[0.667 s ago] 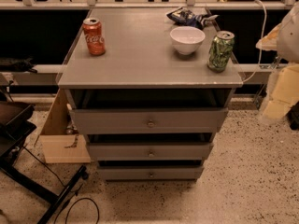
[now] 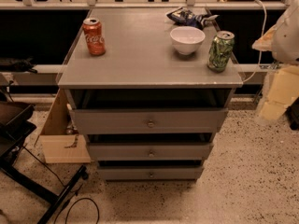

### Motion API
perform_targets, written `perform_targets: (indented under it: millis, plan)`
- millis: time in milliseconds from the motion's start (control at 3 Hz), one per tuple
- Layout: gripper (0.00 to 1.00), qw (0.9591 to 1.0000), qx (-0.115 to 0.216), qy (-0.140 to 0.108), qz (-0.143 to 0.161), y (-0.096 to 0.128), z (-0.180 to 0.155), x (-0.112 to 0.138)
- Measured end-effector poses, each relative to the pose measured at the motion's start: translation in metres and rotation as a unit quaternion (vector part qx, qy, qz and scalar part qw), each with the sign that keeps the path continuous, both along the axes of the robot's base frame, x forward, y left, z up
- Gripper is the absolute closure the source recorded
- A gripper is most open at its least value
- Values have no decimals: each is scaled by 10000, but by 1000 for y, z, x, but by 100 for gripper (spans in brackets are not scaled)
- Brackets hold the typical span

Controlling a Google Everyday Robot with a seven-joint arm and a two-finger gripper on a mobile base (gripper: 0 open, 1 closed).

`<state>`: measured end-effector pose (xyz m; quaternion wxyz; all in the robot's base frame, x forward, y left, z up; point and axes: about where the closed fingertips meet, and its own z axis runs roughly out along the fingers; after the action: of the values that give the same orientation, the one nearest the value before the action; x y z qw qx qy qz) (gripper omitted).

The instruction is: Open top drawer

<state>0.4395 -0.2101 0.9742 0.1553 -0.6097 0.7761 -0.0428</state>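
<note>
The top drawer (image 2: 149,120) is the widest of three grey drawer fronts in the grey cabinet, with a small round metal knob (image 2: 150,123) at its middle. A dark gap shows between its front panel and the cabinet top. Two narrower drawer fronts (image 2: 149,151) sit below it, each with a similar knob. My gripper is in view. It shows as a white and cream part at the right edge, beside the cabinet's right side and apart from the drawers.
On the cabinet top (image 2: 140,59) stand a red soda can (image 2: 94,36), a white bowl (image 2: 187,40), a green can (image 2: 220,51) and a crumpled chip bag (image 2: 189,17). A cardboard box (image 2: 63,136) and black stand legs (image 2: 42,190) lie left on the floor.
</note>
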Motion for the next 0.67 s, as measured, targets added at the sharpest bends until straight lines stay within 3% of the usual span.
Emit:
perform_targets:
  millis: [333, 667]
  plan:
    - [0, 9997, -11, 167, 174, 14, -35, -2]
    - [0, 9987, 124, 384, 324, 30, -97, -26]
